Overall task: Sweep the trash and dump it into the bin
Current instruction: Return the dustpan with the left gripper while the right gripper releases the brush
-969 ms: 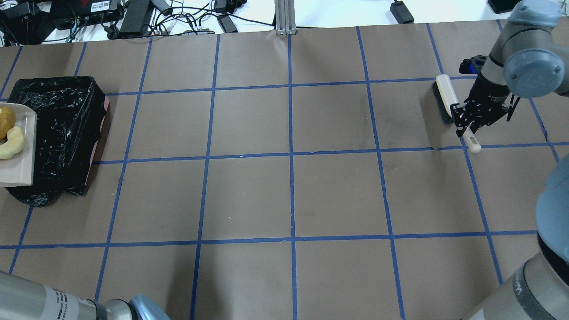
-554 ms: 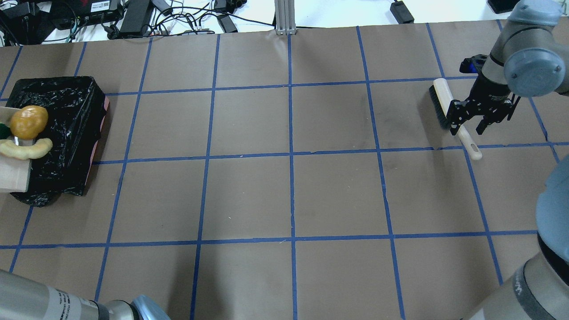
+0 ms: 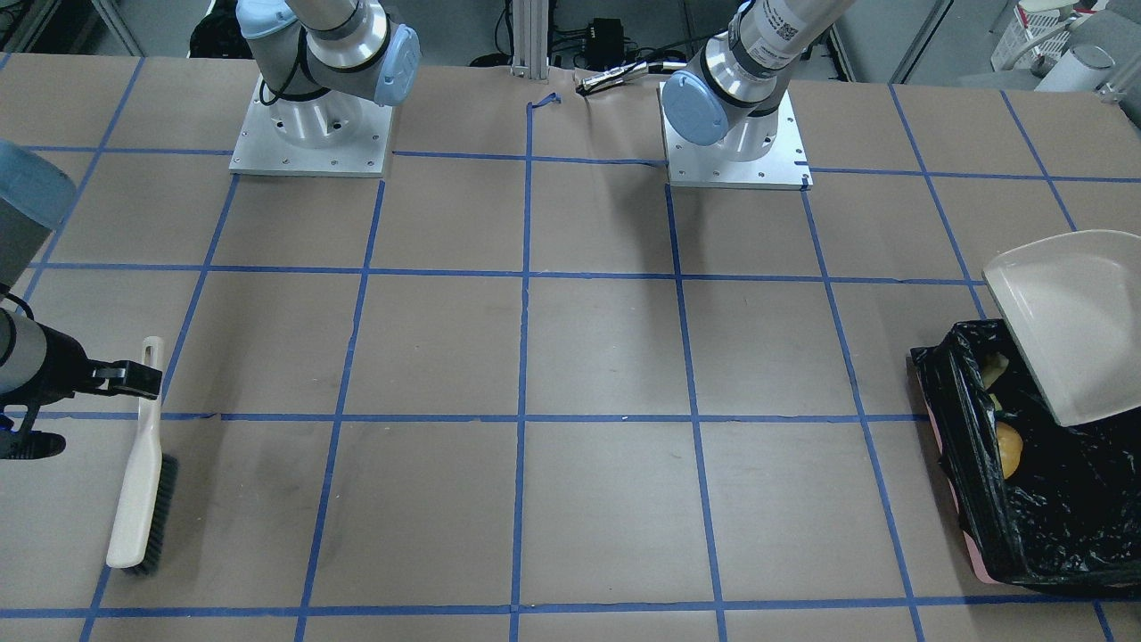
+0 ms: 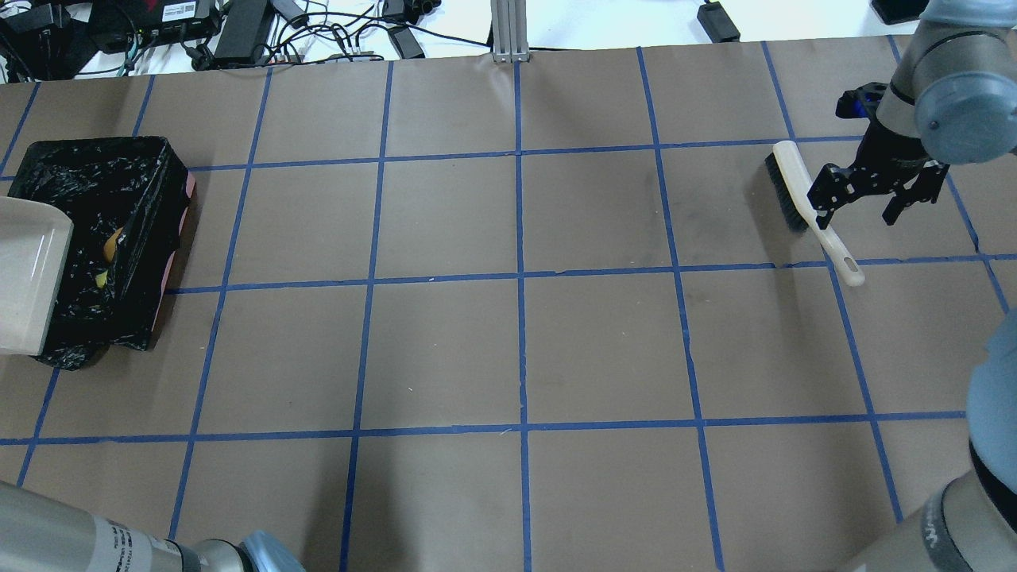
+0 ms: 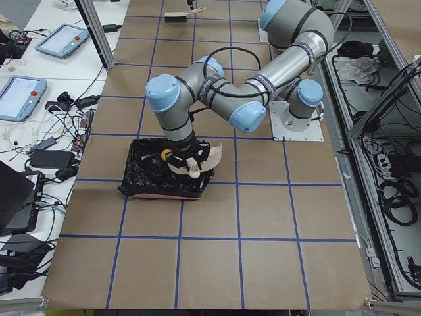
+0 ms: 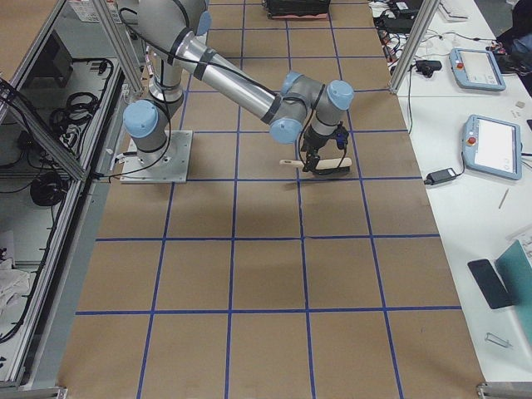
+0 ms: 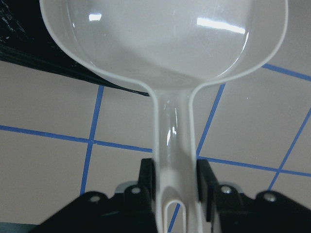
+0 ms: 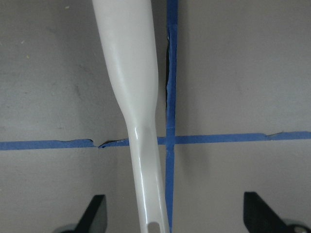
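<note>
The bin, lined with a black bag, stands at the table's left end. Inside it lie the golden-brown lump and a pale yellow piece; both also show in the front view, the lump and the yellow piece. I cannot make out the sponge wedge. My left gripper is shut on the handle of the beige dustpan, which is tipped over the bin and empty. My right gripper is open, just above the handle of the brush lying on the table.
The brush lies at the right end of the table with its bristles on the paper; its handle runs between my open right fingers. Cables and boxes lie beyond the far edge. A post stands at the back middle.
The dustpan tipped over the bin and the lump and crescent slid off into it. My right gripper opened, let go of the brush handle and moved up and right.
</note>
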